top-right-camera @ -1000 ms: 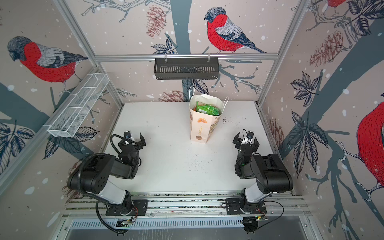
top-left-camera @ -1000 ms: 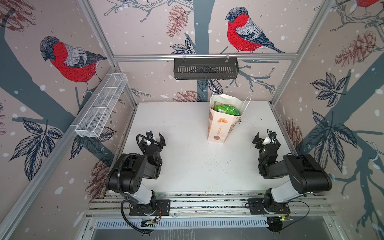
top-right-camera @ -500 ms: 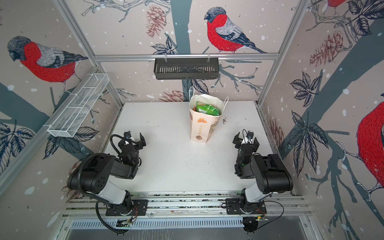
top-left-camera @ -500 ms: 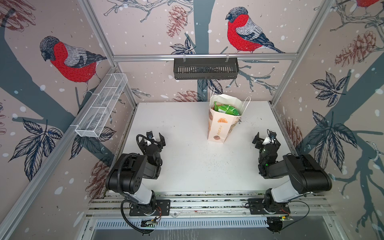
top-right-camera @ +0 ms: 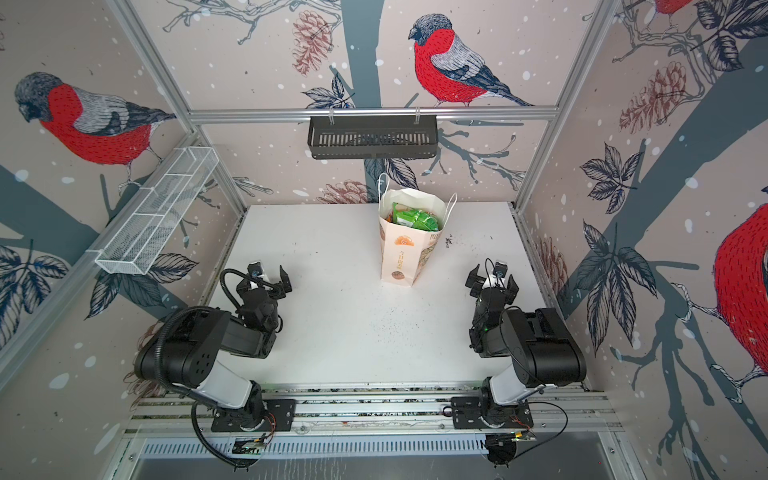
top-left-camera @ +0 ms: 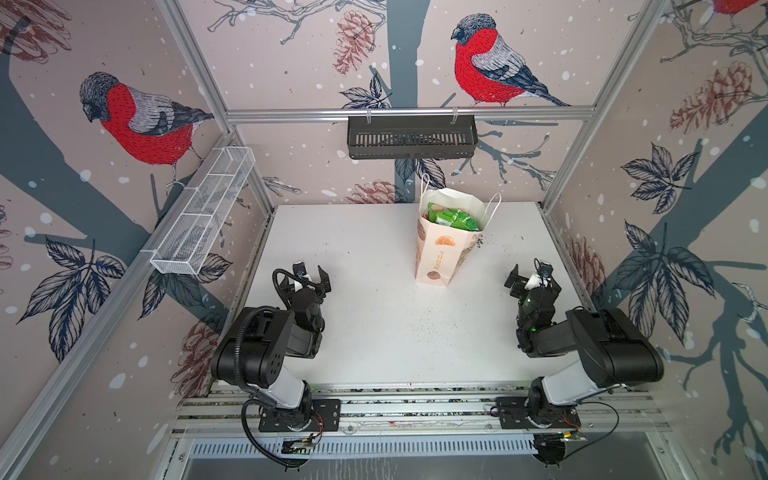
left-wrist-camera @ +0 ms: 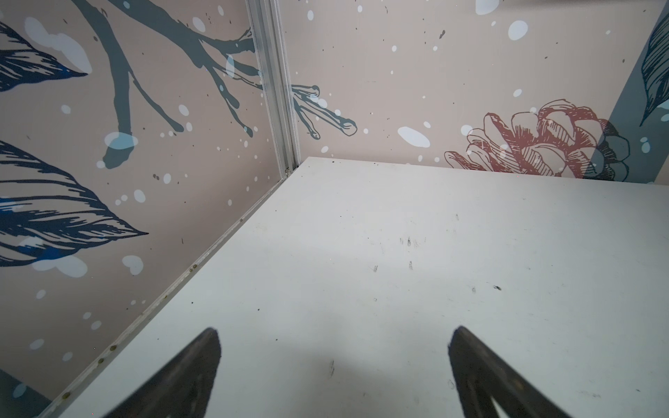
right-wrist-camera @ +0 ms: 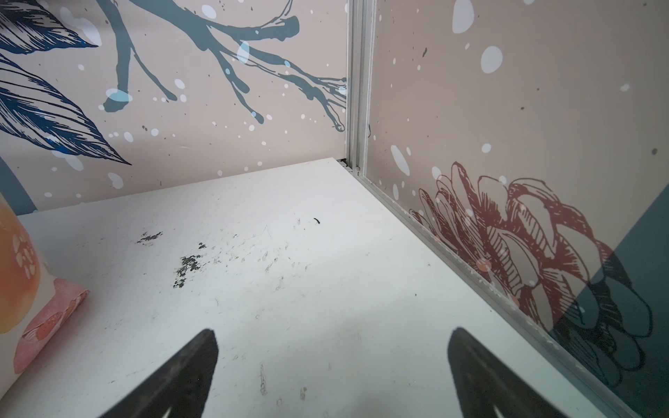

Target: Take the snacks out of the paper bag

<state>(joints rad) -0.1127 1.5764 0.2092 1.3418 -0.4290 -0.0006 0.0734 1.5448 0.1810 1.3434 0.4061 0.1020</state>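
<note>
The cream paper bag (top-left-camera: 441,253) (top-right-camera: 404,255) stands upright at the back centre of the white table (top-left-camera: 365,257), its mouth open. Green snacks (top-left-camera: 455,219) (top-right-camera: 417,219) fill the mouth; a bit of orange shows beside them, and anything deeper is hidden. My left gripper (top-left-camera: 305,276) (top-right-camera: 266,279) (left-wrist-camera: 335,331) rests open over bare table at the left, far from the bag. My right gripper (top-left-camera: 534,280) (top-right-camera: 493,280) (right-wrist-camera: 333,332) is open and empty at the right; the paper bag's lower corner (right-wrist-camera: 25,289) shows at the edge of the right wrist view.
A black slotted basket (top-left-camera: 411,137) hangs on the back wall above the bag. A white wire basket (top-left-camera: 203,212) hangs on the left wall. Patterned walls close three sides of the table. Dark scuffs (right-wrist-camera: 188,266) mark the table right of the bag.
</note>
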